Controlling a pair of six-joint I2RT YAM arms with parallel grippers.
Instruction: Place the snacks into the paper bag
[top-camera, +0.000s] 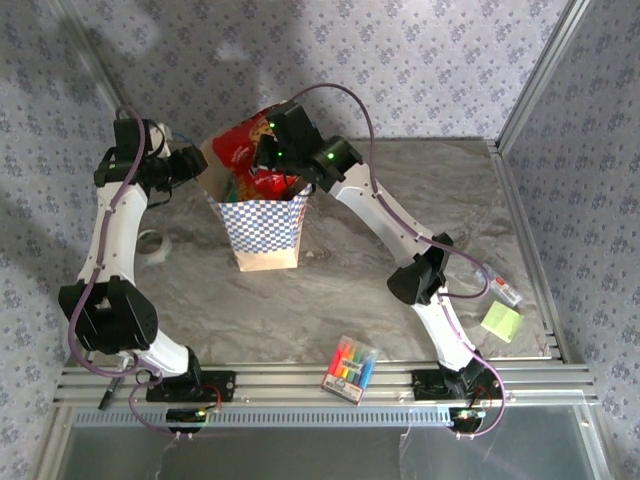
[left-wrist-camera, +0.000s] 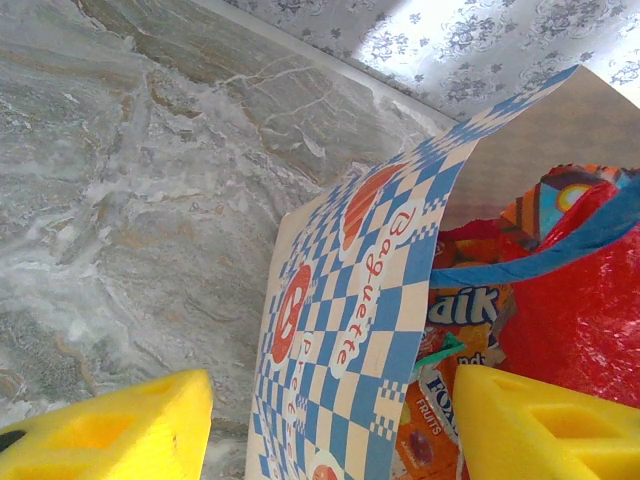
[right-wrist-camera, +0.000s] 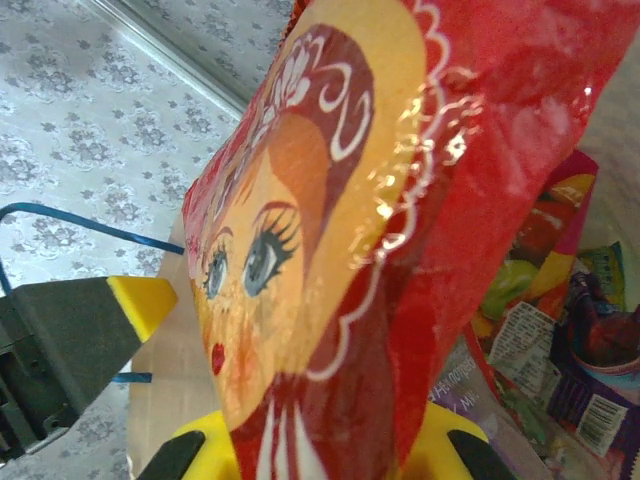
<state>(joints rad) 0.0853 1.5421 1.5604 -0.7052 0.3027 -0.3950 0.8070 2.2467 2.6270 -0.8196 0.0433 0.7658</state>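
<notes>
The mouth of the paper bag (top-camera: 265, 235) is nearly plugged: the red cookie bag (top-camera: 240, 150) stands tall in it, pinched by the right gripper (right-wrist-camera: 320, 450), above smaller packets (right-wrist-camera: 560, 360). The left gripper (left-wrist-camera: 330, 420) straddles its left wall, jaws apart. Bare table (top-camera: 400, 200) lies open in front and to the right, with a marker pack (top-camera: 350, 368) and a sticky-note pad (top-camera: 501, 322) near the front edge.

Partly inside paper bag (top-camera: 262, 225), cookie bag (top-camera: 238, 148); marker pack (top-camera: 350, 368) well apart near front edge.
</notes>
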